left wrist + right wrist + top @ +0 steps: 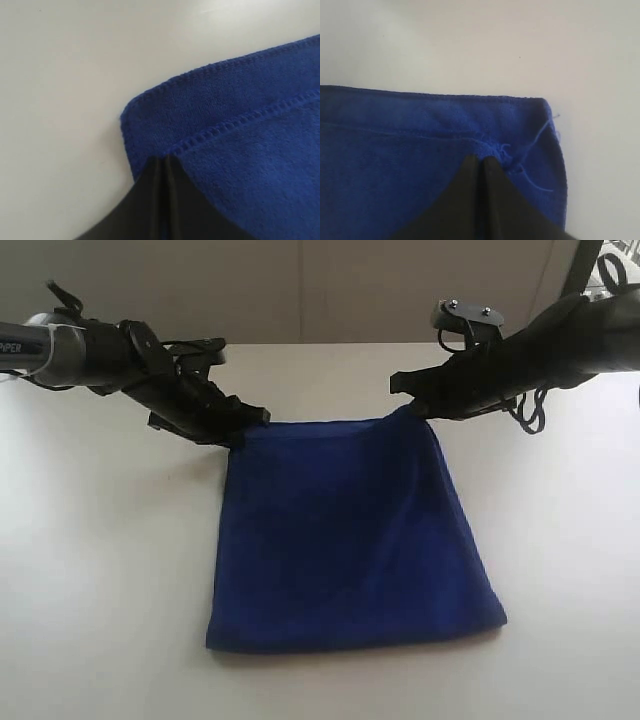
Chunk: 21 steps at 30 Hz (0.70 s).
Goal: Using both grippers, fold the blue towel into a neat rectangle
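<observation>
Exterior view: the towel, deep blue and with a soft matte nap, lies on a smooth white table with its far right corner lifted. Its outline is a rough rectangle, and the near edge is rounded and thick like a fold. The left gripper sits at the far left corner and the right gripper at the far right corner, the left one low and the right one raised, both touching the cloth. The far edge runs nearly straight between them. Both arms are black with cables, and the left one has a grey metal tube. Left wrist view: the left gripper has its narrow black fingers pressed together with only a hairline seam between them, and its tips nip the corner of the upper layer. There are two layers of towel. The upper one has a stitched, ribbed hem, and the lower one pokes out past it in a rounded corner on the bare table. The pile is fine and fuzzy. Right wrist view: the right gripper is likewise closed tight, with a small bunch of cloth gathered at its tips. The towel again shows two layers, the lower edge straight and stepped out beyond the upper. Loose blue threads curl off the corner just beside the tips, and the table is plain white beyond.
</observation>
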### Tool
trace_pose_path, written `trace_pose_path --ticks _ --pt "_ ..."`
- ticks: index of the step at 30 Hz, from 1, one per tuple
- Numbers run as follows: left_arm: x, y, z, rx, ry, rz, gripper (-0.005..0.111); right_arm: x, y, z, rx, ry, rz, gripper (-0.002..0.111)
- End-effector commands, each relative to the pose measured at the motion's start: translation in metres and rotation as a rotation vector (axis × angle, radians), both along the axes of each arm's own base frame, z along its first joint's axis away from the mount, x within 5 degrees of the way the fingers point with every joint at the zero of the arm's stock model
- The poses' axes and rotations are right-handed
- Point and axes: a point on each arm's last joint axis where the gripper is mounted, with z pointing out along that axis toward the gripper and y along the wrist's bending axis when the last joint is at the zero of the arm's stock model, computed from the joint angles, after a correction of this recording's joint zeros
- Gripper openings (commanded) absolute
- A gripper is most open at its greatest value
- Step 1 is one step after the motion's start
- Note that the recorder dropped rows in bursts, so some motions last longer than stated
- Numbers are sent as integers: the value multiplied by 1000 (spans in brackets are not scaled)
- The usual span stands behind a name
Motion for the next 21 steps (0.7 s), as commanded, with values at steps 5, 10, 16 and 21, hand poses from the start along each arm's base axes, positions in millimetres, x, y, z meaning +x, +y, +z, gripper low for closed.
trace_pose_path --ticks 5,10,16,21 --pt "-3 -1 3 -6 28 -20 10 0 0 1 -1 -2 9 0" --pt "-3 -1 3 -10 31 -19 46 0 0 1 -1 -2 10 0" --pt "-4 -1 5 -16 38 -20 43 0 0 1 -1 -2 10 0" --pt "-4 -1 6 -16 36 -20 21 0 0 1 -1 -2 10 0"
